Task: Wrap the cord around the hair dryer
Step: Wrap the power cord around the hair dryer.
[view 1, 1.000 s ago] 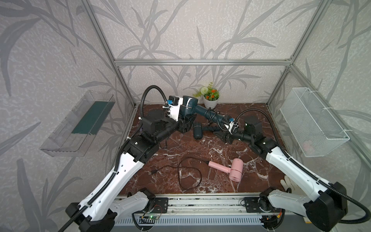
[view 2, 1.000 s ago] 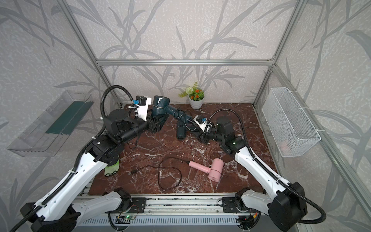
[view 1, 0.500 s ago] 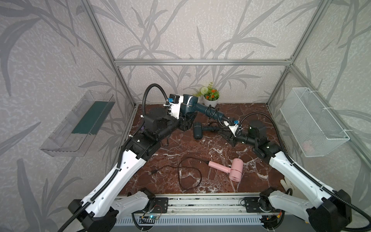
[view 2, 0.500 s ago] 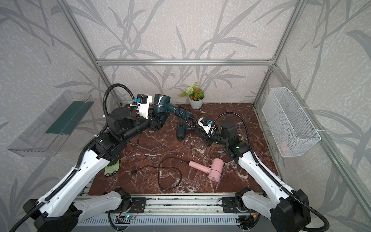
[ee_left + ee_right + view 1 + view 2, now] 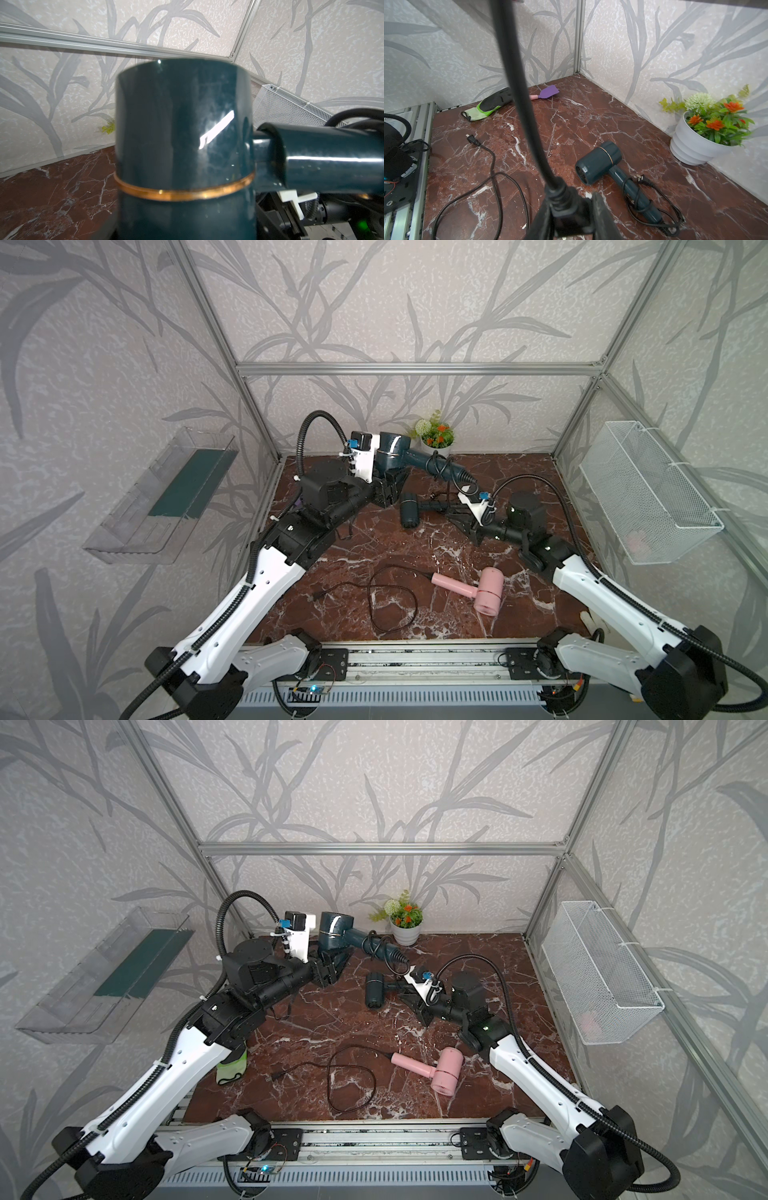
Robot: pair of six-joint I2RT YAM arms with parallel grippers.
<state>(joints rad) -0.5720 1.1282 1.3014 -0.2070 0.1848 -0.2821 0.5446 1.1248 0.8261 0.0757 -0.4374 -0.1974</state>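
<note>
Both top views show a dark red stone table (image 5: 365, 539). The left gripper (image 5: 388, 491) is clamped on the fat head of a blue dryer (image 5: 395, 447) and holds it up in the air near the back. Black cord (image 5: 440, 461) loops around its handle, then runs down to the right gripper (image 5: 462, 521). In the right wrist view those jaws are closed narrow on the cord. A second dryer (image 5: 409, 512) lies flat on the table between the grippers, cord around its handle. A pink dryer (image 5: 488, 592) lies near the front, its loose cord (image 5: 390, 601) curled beside it. A small plant (image 5: 436, 440) stands at the back.
</note>
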